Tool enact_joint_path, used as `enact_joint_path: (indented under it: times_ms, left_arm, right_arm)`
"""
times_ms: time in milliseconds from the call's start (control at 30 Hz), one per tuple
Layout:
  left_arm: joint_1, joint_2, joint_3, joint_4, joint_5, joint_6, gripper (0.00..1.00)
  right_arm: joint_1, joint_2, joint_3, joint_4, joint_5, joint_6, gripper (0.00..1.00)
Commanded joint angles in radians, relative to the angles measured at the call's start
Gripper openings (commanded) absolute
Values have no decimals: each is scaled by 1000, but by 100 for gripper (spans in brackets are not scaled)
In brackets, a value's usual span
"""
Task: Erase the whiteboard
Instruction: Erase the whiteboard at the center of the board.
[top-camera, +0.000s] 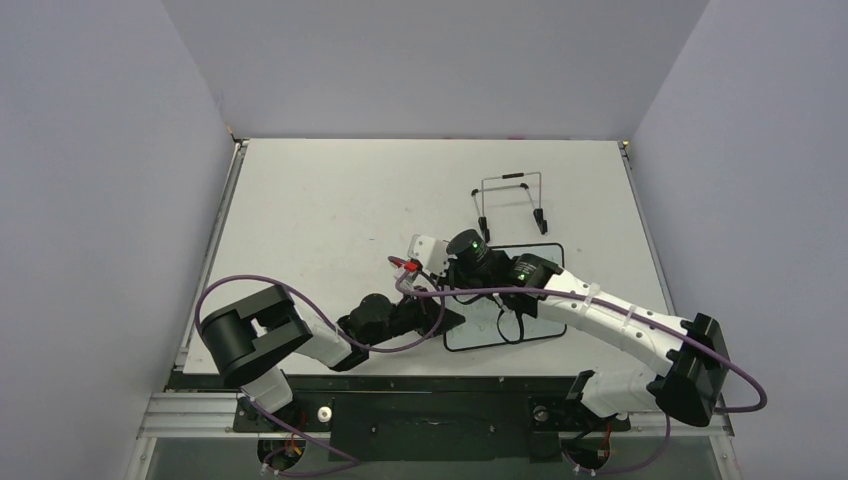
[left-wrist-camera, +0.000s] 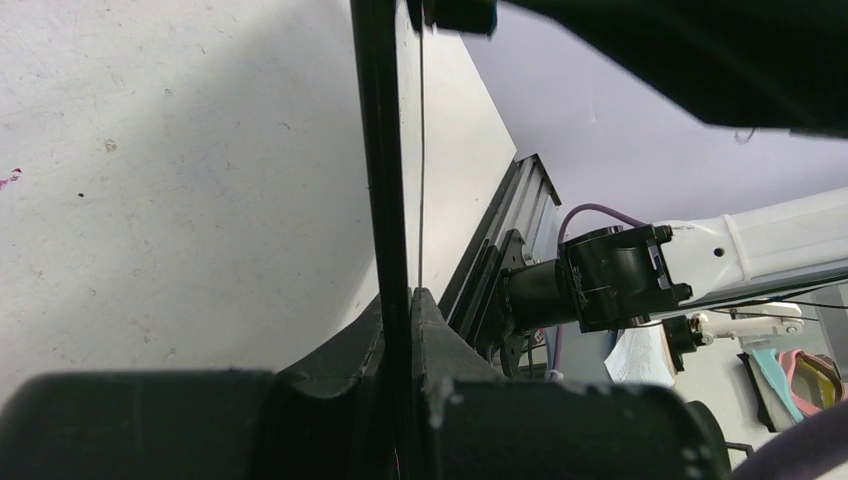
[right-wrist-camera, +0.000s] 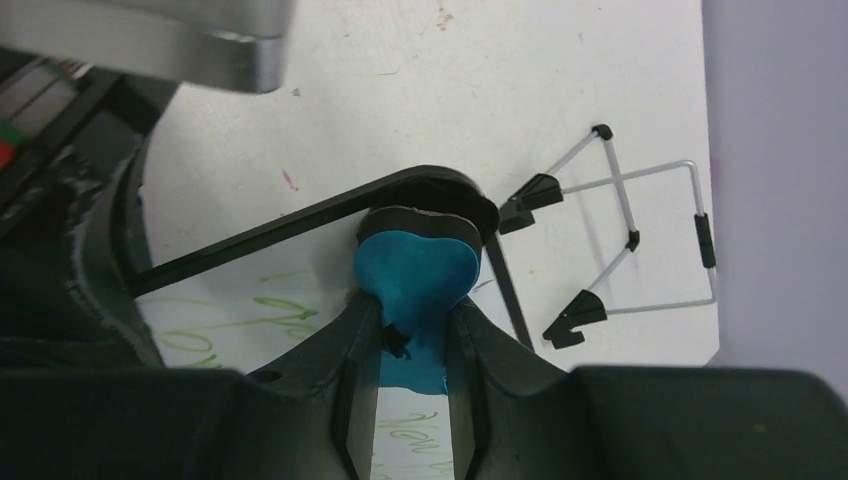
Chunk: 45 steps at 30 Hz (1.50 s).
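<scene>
Two white-and-black robot arms are seen from above, reaching from the near edge of a white table (top-camera: 320, 200) toward its middle, with pale lilac walls on three sides. The left arm lies low and stretches rightward, and the left gripper (top-camera: 448, 320) meets the left edge of the whiteboard (top-camera: 480, 338). The whiteboard lies flat just right of the table's centre, much of its face covered by the right arm. Only the left wrist camera shows this grip clearly. There the left gripper (left-wrist-camera: 398, 312) is clamped tight on the board's thin black frame, which appears edge-on as a dark bar running up the picture, with bare table to its left. The overhead view hides the right arm's fingers beneath its wrist, but the right wrist camera shows them. The right gripper (right-wrist-camera: 415, 308) is pinched narrowly on a blue eraser (right-wrist-camera: 415, 270), whose dark felt side sits at a rounded corner of the whiteboard (right-wrist-camera: 250, 330). Green handwriting (right-wrist-camera: 270, 305) crosses the white face to the left of the fingers and between them, and the overhead view does not show this writing clearly. Beyond the board and apart from it, a wire stand (top-camera: 510, 200) with black tips rests on the table. In the right wrist view the wire stand (right-wrist-camera: 640, 240) lies just to the right of that corner.
</scene>
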Motion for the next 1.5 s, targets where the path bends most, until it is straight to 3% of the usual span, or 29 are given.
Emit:
enact_joint_path:
  times_ms: [0,200,400,767,900,1100,1367,1467]
  left_arm:
    - [-1,-34,28,56,34,47,0]
    - [0,-27,36,62,44,44,0]
    - [0,-24,32,85,44,28,0]
    - [-2,-19,34,84,39,19,0]
    - [-2,-10,38,90,45,16,0]
    - [-2,-15,36,85,45,20,0]
    - [-2,-22,32,83,44,23,0]
    - [-2,-21,31,84,44,25,0]
  right_arm:
    - [20,-77,-62,-64,-153,-94,0]
    - [21,-134,-144,-58,-151,-139,0]
    - [12,-138,-144,30,16,-102,0]
    - [84,-121,-125,-67,-146,-146,0]
    - [70,-114,-140,1,23,-119,0]
    - [35,-63,-75,30,129,-71,0]
    - [95,-71,-85,-157,-134,-202,0]
    - [96,-76,-90,-160,-118,-205,0]
